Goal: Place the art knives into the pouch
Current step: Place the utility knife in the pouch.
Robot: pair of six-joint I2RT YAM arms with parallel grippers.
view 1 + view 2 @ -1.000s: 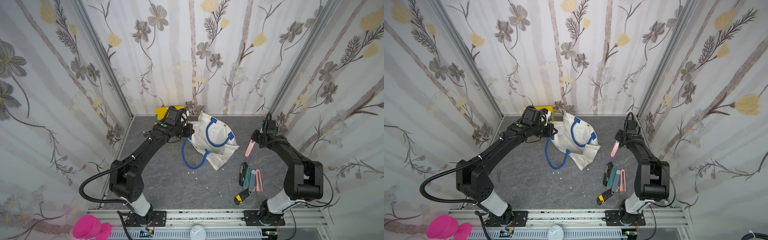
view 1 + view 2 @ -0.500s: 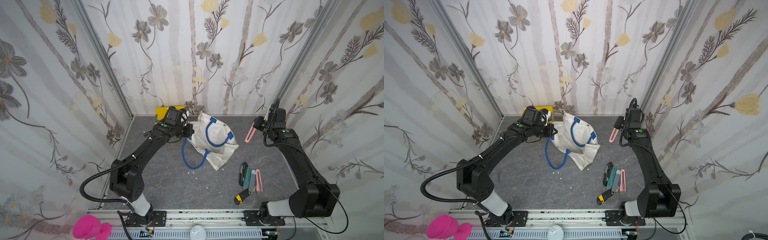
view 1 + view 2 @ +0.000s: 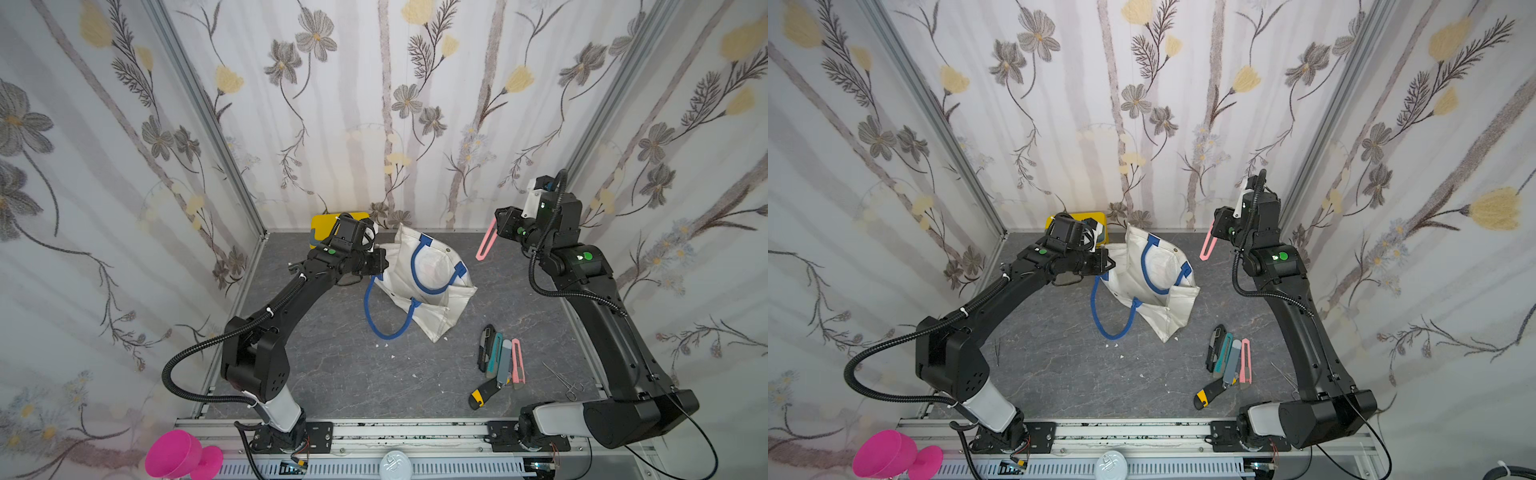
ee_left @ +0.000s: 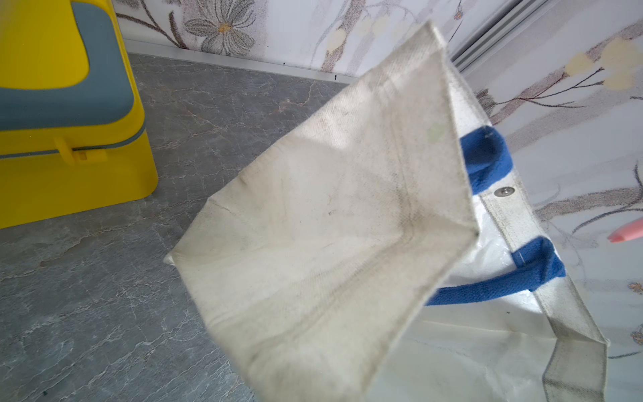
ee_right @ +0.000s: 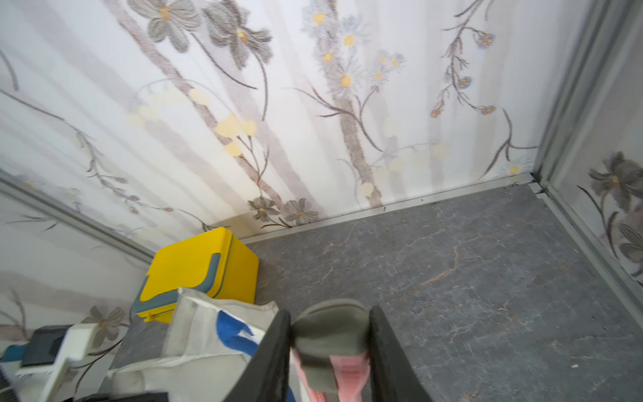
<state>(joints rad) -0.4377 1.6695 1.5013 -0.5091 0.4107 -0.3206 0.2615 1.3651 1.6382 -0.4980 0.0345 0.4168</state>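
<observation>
Bearings are read from the middle of the table (image 3: 332, 374) in a top view.

1. Yellow box (image 3: 322, 219), 11 o'clock. It has no part in the job.
2. Left gripper (image 3: 381, 266), clenched on the pouch's rim and holding that edge up.
3. Pouch (image 3: 434, 307), off-white canvas with blue rope handles (image 3: 374, 320), 12 o'clock. The mouth gapes toward 2 o'clock.
4. Art knife (image 3: 485, 244), pink, airborne at 1 o'clock and apart from the pouch. It hangs tip-down from the right gripper (image 3: 500, 221), which grasps its upper end.
5. Spare knives (image 3: 500, 361), in a row at 5 o'clock.

Risks:
- Held by one end only, the knife may pivot and strike the rim instead of entering.
- The limp canvas, pinched at a single spot, could sag shut or slip free.
- The inner handle loop might snag the tip.
</observation>
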